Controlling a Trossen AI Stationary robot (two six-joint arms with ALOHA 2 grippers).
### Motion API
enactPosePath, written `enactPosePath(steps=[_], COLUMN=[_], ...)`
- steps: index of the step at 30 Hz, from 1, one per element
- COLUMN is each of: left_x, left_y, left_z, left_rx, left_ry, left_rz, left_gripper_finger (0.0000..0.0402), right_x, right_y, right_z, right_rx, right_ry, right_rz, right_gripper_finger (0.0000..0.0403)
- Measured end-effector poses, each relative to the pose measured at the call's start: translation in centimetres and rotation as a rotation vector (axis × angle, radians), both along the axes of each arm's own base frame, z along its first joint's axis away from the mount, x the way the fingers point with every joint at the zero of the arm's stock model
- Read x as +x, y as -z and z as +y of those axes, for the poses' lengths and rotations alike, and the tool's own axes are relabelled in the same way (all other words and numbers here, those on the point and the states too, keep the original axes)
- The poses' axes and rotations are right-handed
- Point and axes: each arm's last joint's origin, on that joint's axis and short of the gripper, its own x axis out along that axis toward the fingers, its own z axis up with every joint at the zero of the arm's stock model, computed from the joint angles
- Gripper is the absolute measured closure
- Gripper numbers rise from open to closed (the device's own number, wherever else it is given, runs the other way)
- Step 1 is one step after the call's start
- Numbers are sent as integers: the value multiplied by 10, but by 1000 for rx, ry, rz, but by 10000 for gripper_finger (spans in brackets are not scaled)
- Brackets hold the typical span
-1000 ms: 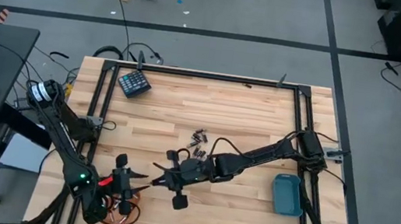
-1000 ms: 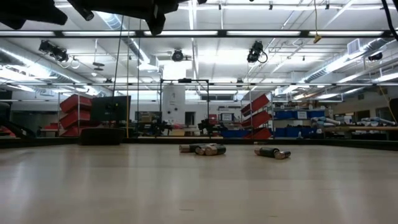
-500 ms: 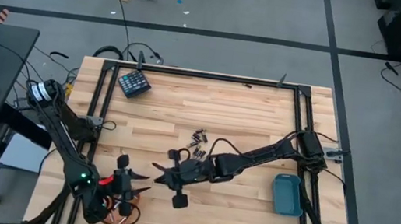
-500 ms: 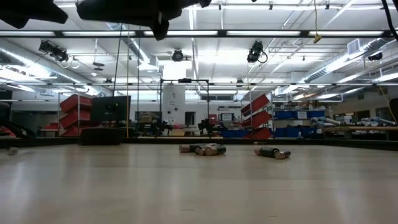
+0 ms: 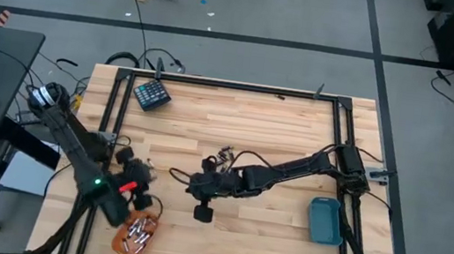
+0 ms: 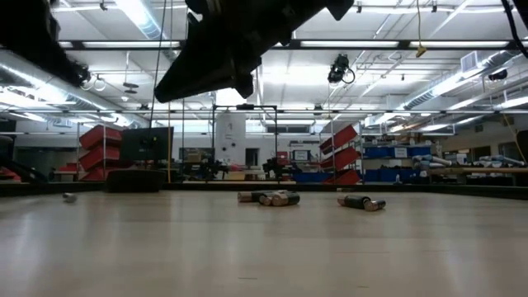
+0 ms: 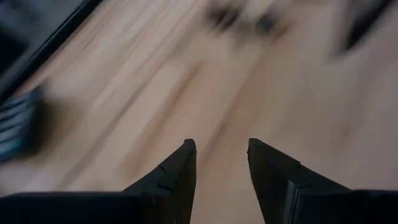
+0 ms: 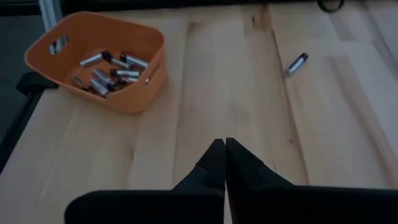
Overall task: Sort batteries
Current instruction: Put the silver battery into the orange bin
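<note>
A loose heap of batteries (image 5: 223,155) lies on the wooden table near its middle; the low view shows them as two small clusters (image 6: 268,198) (image 6: 360,202). More batteries (image 8: 102,65) fill the orange tray (image 5: 136,234) at the near left. One battery (image 8: 296,63) lies alone on the wood. My right gripper (image 5: 176,173) (image 8: 224,146) is shut and empty, above the table between the heap and the orange tray. My left gripper (image 5: 141,179) (image 7: 221,149) stands open and empty just beyond the orange tray's far side.
A blue tray (image 5: 325,221) sits at the table's right. A dark teal keypad-like block (image 5: 151,94) lies at the far left corner. A black frame (image 5: 233,85) runs along the table's edges. Bare wood lies between the heap and the blue tray.
My left gripper has swung off the orange tray toward the table's far edge, turning as it went, and the tray's batteries now show. My right gripper has shifted a little toward the far edge, rolled, and stayed shut. A small pale thing has moved rightward at the far left in the low view.
</note>
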Motion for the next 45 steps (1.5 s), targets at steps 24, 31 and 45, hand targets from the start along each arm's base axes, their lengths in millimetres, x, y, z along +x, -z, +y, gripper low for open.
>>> enactPosePath(steps=[24, 31, 45], left_x=[-33, -59, -74], left_y=[-24, -51, -59], left_z=[17, 21, 40], left_rx=[-50, 14, 86], left_ry=[221, 283, 273], left_rz=[96, -74, -73], left_gripper_finger=[259, 259, 259], right_x=[26, 55, 103], right_y=[-57, -17, 46], right_z=[-144, -147, -182], right_rx=[184, 268, 337], right_ry=[366, 419, 585], right_rz=[-123, -189, 220], right_gripper_finger=[403, 403, 403])
